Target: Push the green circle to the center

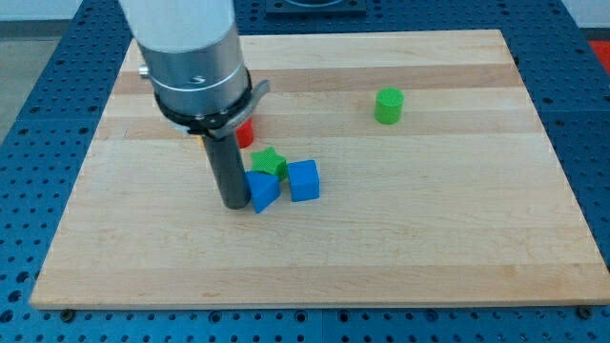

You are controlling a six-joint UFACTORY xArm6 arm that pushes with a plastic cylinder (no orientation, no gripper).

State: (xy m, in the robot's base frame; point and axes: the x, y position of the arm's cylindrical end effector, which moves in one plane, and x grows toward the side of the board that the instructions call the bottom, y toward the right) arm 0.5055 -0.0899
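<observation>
There is no claw on this arm, so nothing can open, close or hold; it ends in a dark rod, and my tip (235, 204) sits left of the middle of the frame, touching or just beside the left side of a blue triangular block (262, 190). A blue cube (303, 180) is just to the right of that one; a green star (270, 161) sits right behind them; a red block (245, 132) peeks out by the rod, mostly hidden. The green circle (389, 105) stands alone in the upper right of the frame, well apart from my tip, on the wooden tabletop (429, 238).

What could go wrong, I think: the blue blocks and the star lie between my tip and the circle, so a straight trip would shove them along; also, pushing the round circle off its middle could make it slip sideways; and those blocks already crowd the middle spot.
</observation>
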